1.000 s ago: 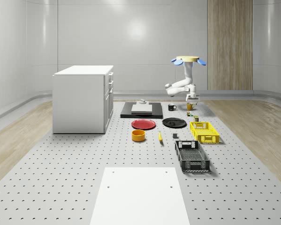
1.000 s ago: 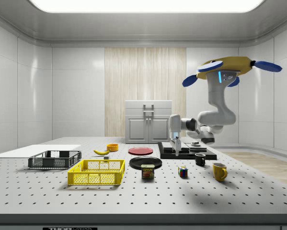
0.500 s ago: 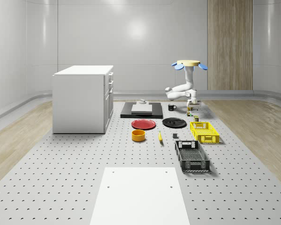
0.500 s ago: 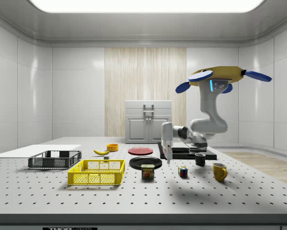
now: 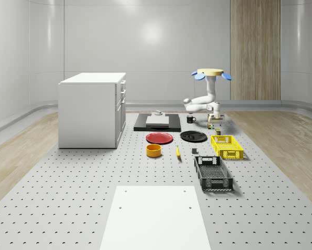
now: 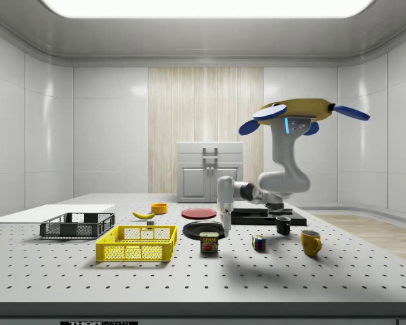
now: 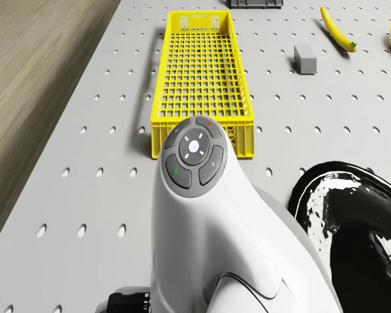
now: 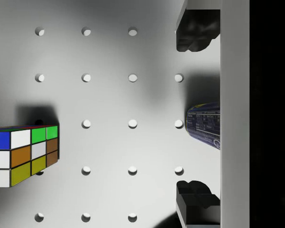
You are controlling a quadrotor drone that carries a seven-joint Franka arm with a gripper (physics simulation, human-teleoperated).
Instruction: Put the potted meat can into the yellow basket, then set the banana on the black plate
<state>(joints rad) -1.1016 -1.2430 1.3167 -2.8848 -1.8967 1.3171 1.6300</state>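
The potted meat can [image 6: 209, 242] stands on the table, just to the side view's right of the yellow basket [image 6: 136, 244]. My gripper [image 6: 223, 231] hangs open close above the can's right edge. In the wrist view the can [image 8: 204, 127] lies between the two spread fingertips [image 8: 194, 32], untouched. The drone [image 6: 294, 112] hovers over the table behind the Rubik's cube [image 6: 259, 242]. The banana [image 6: 144, 214] lies further back, and the black plate [image 6: 201, 229] sits behind the can. In the drone view the basket [image 7: 198, 78], banana [image 7: 337, 29] and plate [image 7: 352, 222] surround my wrist.
A black mug [image 6: 282, 225] and a yellow mug [image 6: 310, 242] stand to the cube's right in the side view. A black basket [image 6: 77, 225], a red plate [image 6: 198, 213] and an orange bowl [image 6: 159, 208] lie further left. A grey block [image 7: 305, 59] sits near the basket.
The drone and arm have drifted to the side view's left, from over the mugs to the can. The gripper has come down close to the can.
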